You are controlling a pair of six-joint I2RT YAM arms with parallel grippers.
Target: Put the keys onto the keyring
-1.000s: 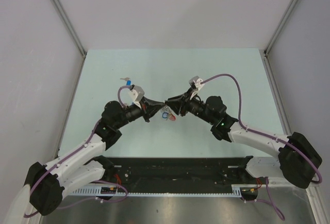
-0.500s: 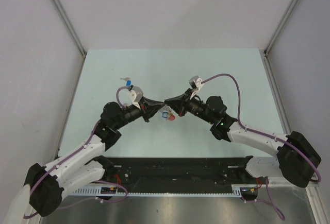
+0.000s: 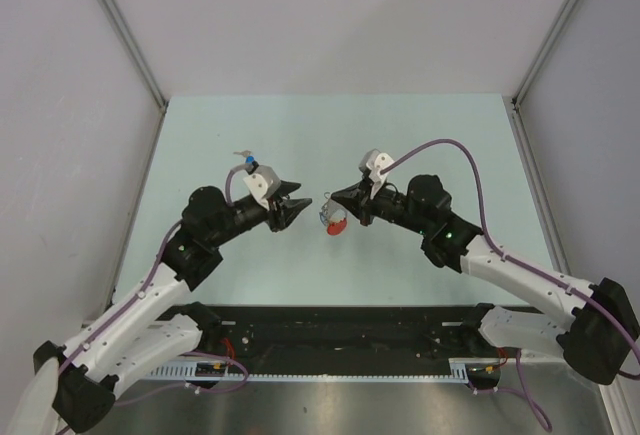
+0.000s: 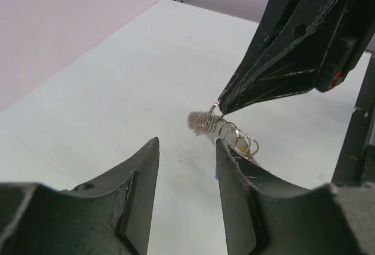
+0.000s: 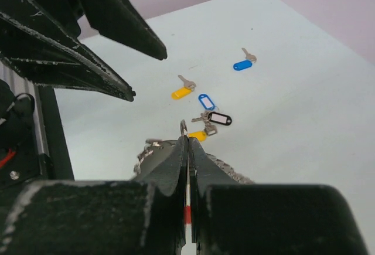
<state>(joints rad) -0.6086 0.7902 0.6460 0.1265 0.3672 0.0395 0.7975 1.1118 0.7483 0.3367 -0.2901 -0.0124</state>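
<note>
Half a second ago the two pincers met tip to tip over the middle of the tabletop (image 3: pixel 430 135). Now the left pincer (image 3: pixel 297 208) has drawn back toward nine o'clock and stands spread wide with nothing in it, a clear gap between it and the right one. The right pincer (image 3: pixel 336 196) is clamped on a thin metal loop of the keyring (image 3: pixel 336 224), which dangles just under its tip, silvery links and red arc hanging near the tabletop's centre. The left wrist view agrees: the links trail down from the closed tip, apart from the open left fingers (image 4: pixel 140 173). In the right wrist view a blue-tagged key (image 5: pixel 241 65) and a yellow-tagged key (image 5: pixel 180 93) lie loose at about twelve o'clock beyond the tip. A cluster of tagged keys (image 5: pixel 210 117) sits nearer; whether any of them is already threaded on cannot be told. By this, the ring now rests with the right arm alone, and the freed left pincer likely has to take hold of the ring next.
</note>
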